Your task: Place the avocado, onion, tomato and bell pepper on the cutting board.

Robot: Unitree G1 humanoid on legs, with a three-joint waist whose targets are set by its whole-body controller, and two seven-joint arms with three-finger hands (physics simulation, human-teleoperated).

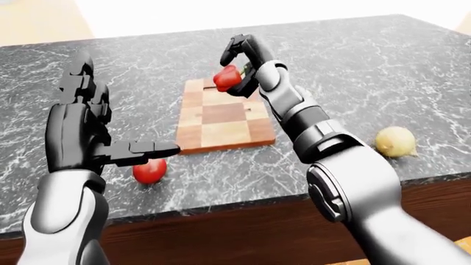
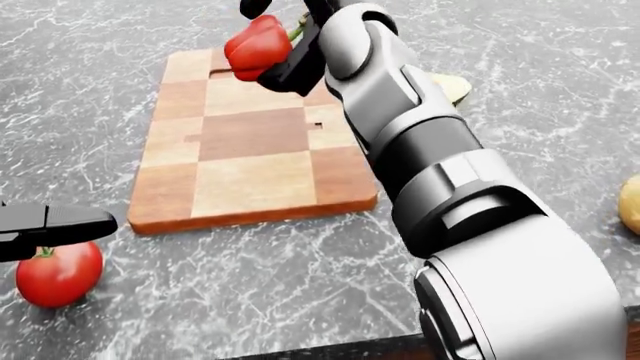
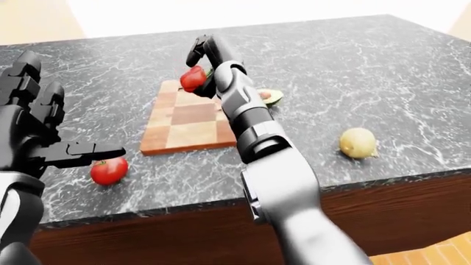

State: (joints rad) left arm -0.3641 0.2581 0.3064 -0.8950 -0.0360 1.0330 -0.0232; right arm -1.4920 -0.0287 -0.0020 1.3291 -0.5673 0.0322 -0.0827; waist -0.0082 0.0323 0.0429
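My right hand [image 1: 234,63] is shut on a red bell pepper [image 1: 227,77] and holds it just above the top end of the checkered wooden cutting board [image 1: 221,118]. The board is bare. My left hand [image 1: 110,113] is open at the left, fingers up and thumb pointing right, just above a red tomato [image 1: 149,171] that lies on the counter left of the board's near corner. A halved avocado [image 3: 269,96] lies right of the board, partly hidden by my right arm. A yellow onion [image 1: 395,142] sits on the counter at the right.
Everything rests on a dark marbled stone counter [image 1: 368,66] with a wooden face below its near edge [image 1: 243,221]. My right forearm [image 2: 420,135] stretches over the board's right side.
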